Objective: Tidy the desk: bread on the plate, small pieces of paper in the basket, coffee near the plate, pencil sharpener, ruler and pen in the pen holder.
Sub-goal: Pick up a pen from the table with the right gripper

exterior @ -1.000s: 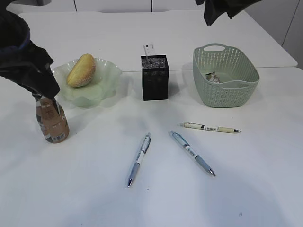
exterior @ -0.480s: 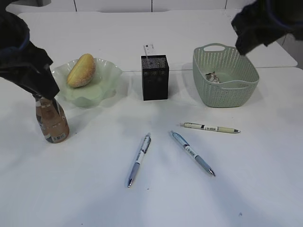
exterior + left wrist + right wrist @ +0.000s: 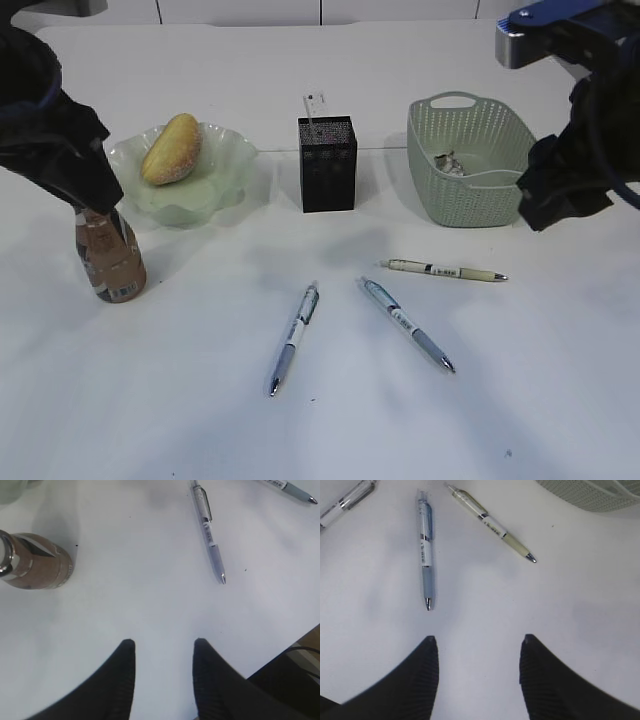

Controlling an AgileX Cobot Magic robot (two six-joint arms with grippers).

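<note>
1. The table is white and is carrying every item listed below.
2. My left arm is hanging over the table's left edge, above the bottle. My left gripper is showing both fingers spread apart with only bare table between them; it is gripping nothing.
3. My right arm is hanging at the right edge, just beside the basket. My right gripper is also standing with its fingers apart, holding nothing, with bare table underneath.
4. The basket is sitting at the back right. Small crumpled paper is lying inside it.
5. The plate is sitting at the back left, pale green with a wavy rim. The bread is resting on it.
6. The holder, black mesh, is standing upright between the plate and the basket. A white ruler is sticking up out of it.
7. The bottle of coffee is standing upright near the plate, in front of it and to the left.
8. Three pens are lying flat on the table in front of the holder, apart from one another:
 - the blue pen, middle, lying at a slant;
 - the clear pen, to its left, also slanting;
 - the cream pen, to the right, lying nearly level, nearest the basket.
</note>
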